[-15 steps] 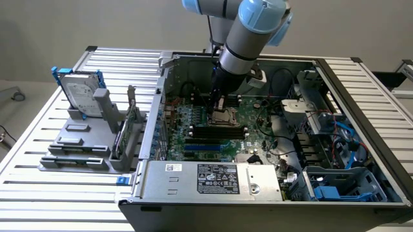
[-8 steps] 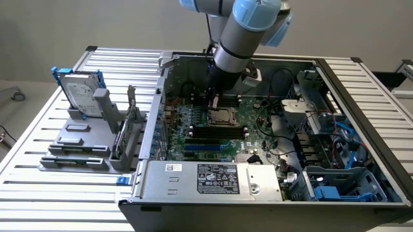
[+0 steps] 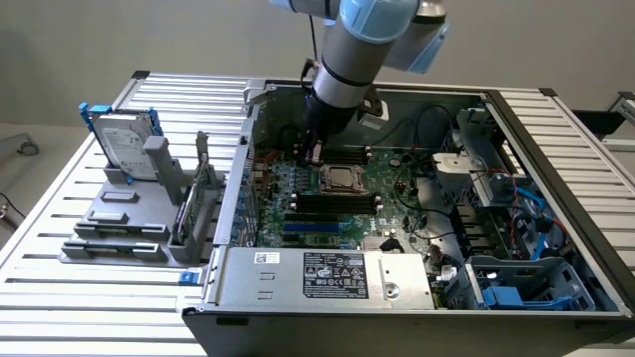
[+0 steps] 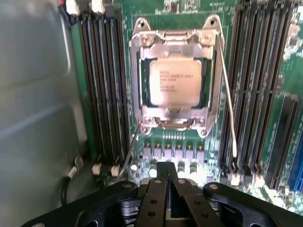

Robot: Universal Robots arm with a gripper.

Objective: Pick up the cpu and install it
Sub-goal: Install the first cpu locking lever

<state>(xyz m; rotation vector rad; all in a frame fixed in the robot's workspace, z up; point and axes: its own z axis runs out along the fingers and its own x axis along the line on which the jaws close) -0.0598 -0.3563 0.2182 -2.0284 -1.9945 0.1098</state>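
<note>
The cpu [image 4: 174, 82], a small square chip with a pale silvery top, lies flat inside the dark metal-framed socket [image 4: 137, 90] on the green motherboard [image 3: 397, 195]. In the exterior view the cpu [image 3: 340, 177] shows in the middle of the open computer case. My gripper [image 4: 166, 169] hangs above the board just beside the socket, apart from the chip. Its black fingers are shut together with nothing between them. In the exterior view my gripper [image 3: 315, 152] points down into the case, a little to the exterior view's left of the socket.
Rows of black memory slots [image 4: 102, 80] flank the socket on both sides. A thin socket lever [image 4: 229, 109] runs along one side. The case wall [image 4: 33, 104] stands close by. A hard drive [image 3: 127, 141] stands in a grey rack on the slatted table outside the case. The power supply [image 3: 323, 274] sits at the case front.
</note>
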